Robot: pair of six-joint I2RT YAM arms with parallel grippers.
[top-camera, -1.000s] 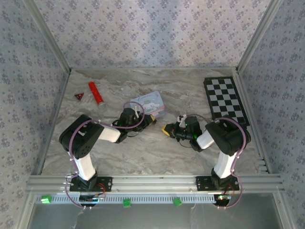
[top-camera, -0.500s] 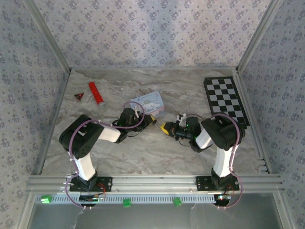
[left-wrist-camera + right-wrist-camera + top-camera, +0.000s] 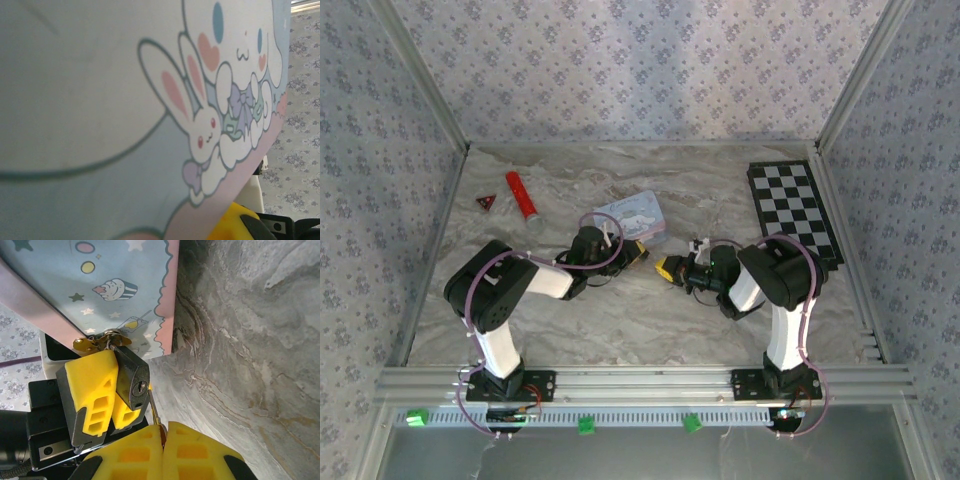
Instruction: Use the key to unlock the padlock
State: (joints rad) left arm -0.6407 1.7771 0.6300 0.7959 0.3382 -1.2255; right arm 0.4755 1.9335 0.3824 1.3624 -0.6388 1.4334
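Padlock point(image 3: 132, 377) stays in left jaws; right jaws, pinching key point(image 3: 153, 409), have edged closer.

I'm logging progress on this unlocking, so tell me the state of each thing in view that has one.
padlock: shackle looks closed, hooked through the hasp, clamped in the left hand.
key: pinched in the shut right hand, tip by the keyhole, not in.
tin: lid shut.
red cylinder: lying flat on the table.
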